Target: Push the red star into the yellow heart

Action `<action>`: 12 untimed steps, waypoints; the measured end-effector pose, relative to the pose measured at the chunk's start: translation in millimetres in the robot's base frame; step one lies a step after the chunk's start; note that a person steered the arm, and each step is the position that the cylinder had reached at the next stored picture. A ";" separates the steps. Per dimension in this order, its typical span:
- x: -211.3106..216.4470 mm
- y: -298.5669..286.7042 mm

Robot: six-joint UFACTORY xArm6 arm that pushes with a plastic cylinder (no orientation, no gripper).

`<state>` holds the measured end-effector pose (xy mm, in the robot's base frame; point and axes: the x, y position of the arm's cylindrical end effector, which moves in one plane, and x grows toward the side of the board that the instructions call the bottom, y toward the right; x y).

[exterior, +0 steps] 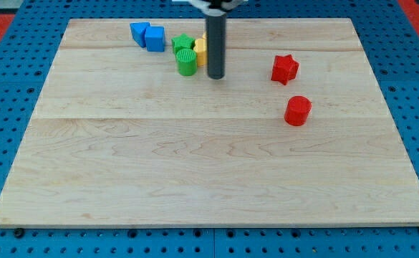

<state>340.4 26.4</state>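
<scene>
The red star [284,69] lies on the wooden board at the upper right. A yellow block [200,49], its shape largely hidden behind the rod, sits near the view's top centre. My tip [215,75] rests on the board just right of and below the yellow block, well to the left of the red star. The rod rises from the tip to the view's top edge.
A red cylinder [297,110] lies below and right of the red star. A green star [183,44] and a green cylinder [186,61] touch the yellow block's left side. Two blue blocks [148,35] sit further left near the board's top edge [209,20].
</scene>
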 end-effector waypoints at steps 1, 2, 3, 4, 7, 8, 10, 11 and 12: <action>-22.0 12.3; -33.4 76.1; -45.5 132.8; -19.6 167.3; -8.3 52.3; -8.0 24.8; -8.2 22.2; -8.2 4.7; -8.0 4.6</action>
<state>332.4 31.0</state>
